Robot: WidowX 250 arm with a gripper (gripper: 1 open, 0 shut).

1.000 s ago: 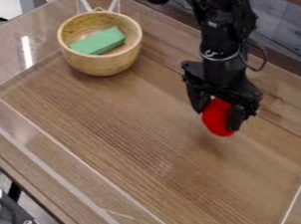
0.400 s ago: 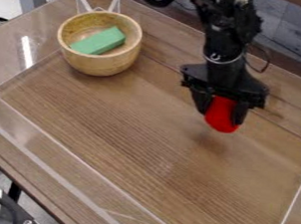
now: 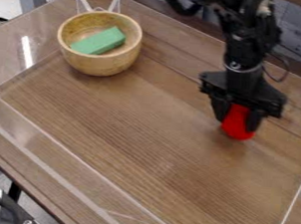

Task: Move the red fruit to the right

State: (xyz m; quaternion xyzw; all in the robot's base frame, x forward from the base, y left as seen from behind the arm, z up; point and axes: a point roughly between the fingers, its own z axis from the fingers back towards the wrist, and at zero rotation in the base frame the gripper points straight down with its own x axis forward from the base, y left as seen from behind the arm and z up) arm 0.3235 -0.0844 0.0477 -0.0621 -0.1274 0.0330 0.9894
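A: Fingers first. What's the gripper (image 3: pixel 234 105) doing?

B: Tips are low, right at the red fruit (image 3: pixel 239 125), one toward its left, one toward its right. Can't tell if they grip it or just straddle it; view's poor, dark pads cover the contact.

A: And the fruit's loc?

B: Right half of the tabletop (image 3: pixel 130 147), mid-depth, under the tips. Can't tell if it's touching the wood or slightly up.

A: What could go wrong, asap?

B: If the pads only catch the upper part, the fruit could squirt out nearer us when squeezed. If they're not closed on it, a move right might drag or roll it, b/c it's rounded. Letting go too high, it could bounce or roll past the right edge.

A: Materials?

B: Fruit's bright red, smooth-looking, prob. hard plastic. Gripper's black, angular, jointed. Table's brown wood w/ fine grain, pale lines near the edges. Far left, a round, light wooden bowl (image 3: pixel 101 70) w/ a green block (image 3: pixel 96 41) in it, boxy w/ flat faces. Both well apart from the fruit, so low risk there, imo.
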